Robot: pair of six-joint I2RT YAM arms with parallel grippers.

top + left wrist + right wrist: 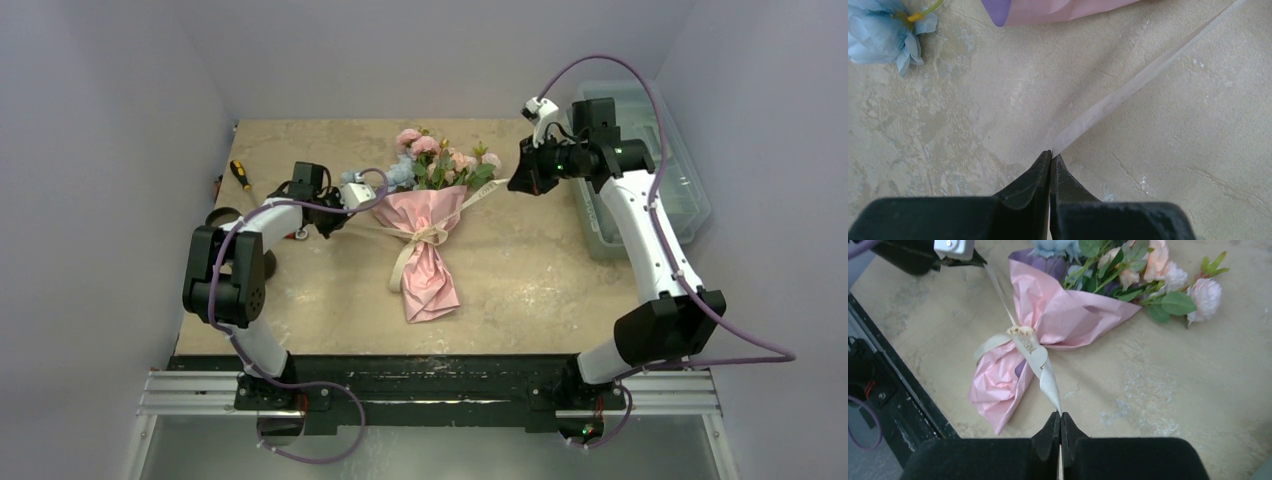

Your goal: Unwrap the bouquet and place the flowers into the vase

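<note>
The bouquet (428, 240) lies wrapped at the middle of the surface (540, 280), blooms toward the far wall, with its cream ribbon (425, 235) tied at the waist. The left pincer (1050, 157) and the right pincer (1060, 417) are each clamped tight on one tail of that ribbon, one to either side.

The thin tape could slip out of the narrow tips. A pull could also jam the knot, or drag the light bundle sideways and scatter the flowers (440, 160).

The beige, marbled surface also carries a screwdriver (241, 174) at far left and a clear plastic box (690, 200) at right. A dark rim by the left arm, half hidden, may be the vase (222, 215). Plain pale walls close in on three sides.
</note>
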